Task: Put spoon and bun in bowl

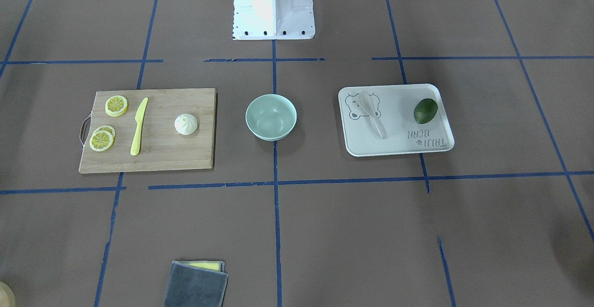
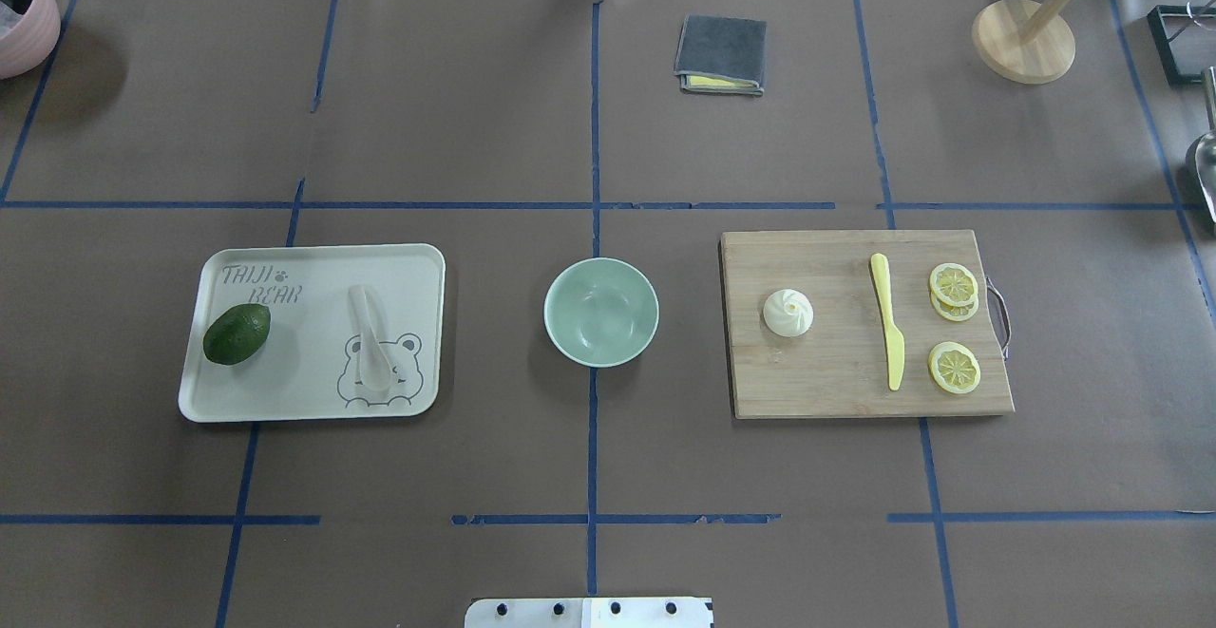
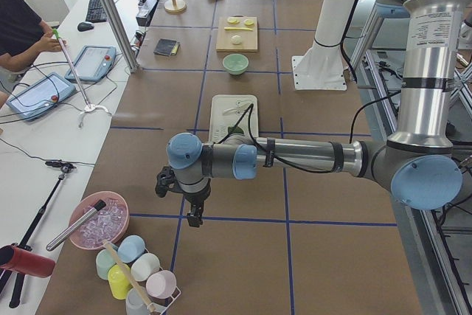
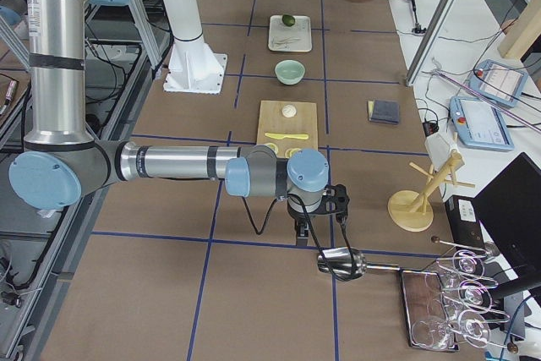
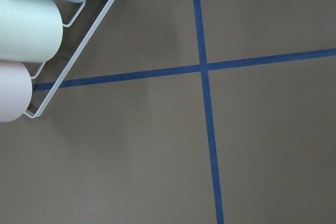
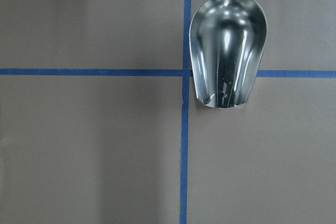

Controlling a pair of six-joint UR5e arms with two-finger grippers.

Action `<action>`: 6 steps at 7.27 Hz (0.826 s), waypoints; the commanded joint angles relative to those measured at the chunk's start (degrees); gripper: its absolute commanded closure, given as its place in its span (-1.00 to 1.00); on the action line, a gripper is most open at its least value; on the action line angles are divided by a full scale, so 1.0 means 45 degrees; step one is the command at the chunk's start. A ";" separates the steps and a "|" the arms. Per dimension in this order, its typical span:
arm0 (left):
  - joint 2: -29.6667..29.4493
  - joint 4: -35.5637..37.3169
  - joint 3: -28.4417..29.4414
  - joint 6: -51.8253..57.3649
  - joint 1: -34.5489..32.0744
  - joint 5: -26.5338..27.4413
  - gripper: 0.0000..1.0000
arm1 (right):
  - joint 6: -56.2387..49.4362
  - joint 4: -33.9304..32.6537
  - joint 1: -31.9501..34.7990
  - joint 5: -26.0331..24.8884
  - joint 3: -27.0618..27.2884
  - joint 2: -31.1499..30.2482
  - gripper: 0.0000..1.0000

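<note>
Left gripper (image 3: 193,217) hangs over the end of the table (image 3: 236,263) by the cup rack (image 3: 140,267), right gripper (image 4: 301,230) over the other end beside a metal scoop (image 4: 340,263). Both are holding nothing, though from these side views I can't tell if either is open. Spoon (image 2: 369,343) lies on the tray (image 2: 418,262), well inside its rim. Bun (image 2: 788,313) sits on the cutting board (image 2: 826,381) near its bowl-side edge. Bowl (image 2: 568,316) stands between them, apart from both, bare table either side.
</note>
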 commanded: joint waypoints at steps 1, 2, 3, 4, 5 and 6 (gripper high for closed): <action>-0.0019 -0.0037 -0.0031 -0.0009 0.0000 -0.0020 -1.00 | -0.0018 0.0000 -0.0001 0.0000 0.0053 -0.0001 -1.00; -0.0058 -0.0056 -0.0089 0.0010 0.0000 -0.0020 -1.00 | 0.0001 0.0019 -0.0001 0.0019 0.0053 0.0018 -1.00; -0.0155 -0.0095 -0.0554 -0.0009 0.0000 -0.0039 -1.00 | 0.0002 0.0020 -0.0001 0.0019 0.0073 0.0038 -1.00; -0.0252 -0.0154 -0.1177 -0.0067 0.0019 -0.0039 -1.00 | 0.0040 0.0020 -0.0001 0.0038 0.0150 0.0154 -1.00; -0.0505 -0.0174 -0.1725 -0.0493 0.0136 -0.0001 -1.00 | 0.0079 0.0020 -0.0059 0.0077 0.0306 0.0232 -1.00; -0.0701 -0.0425 -0.2543 -0.1484 0.0485 0.0039 -1.00 | 0.0060 0.0020 -0.0098 0.0097 0.0365 0.0330 -1.00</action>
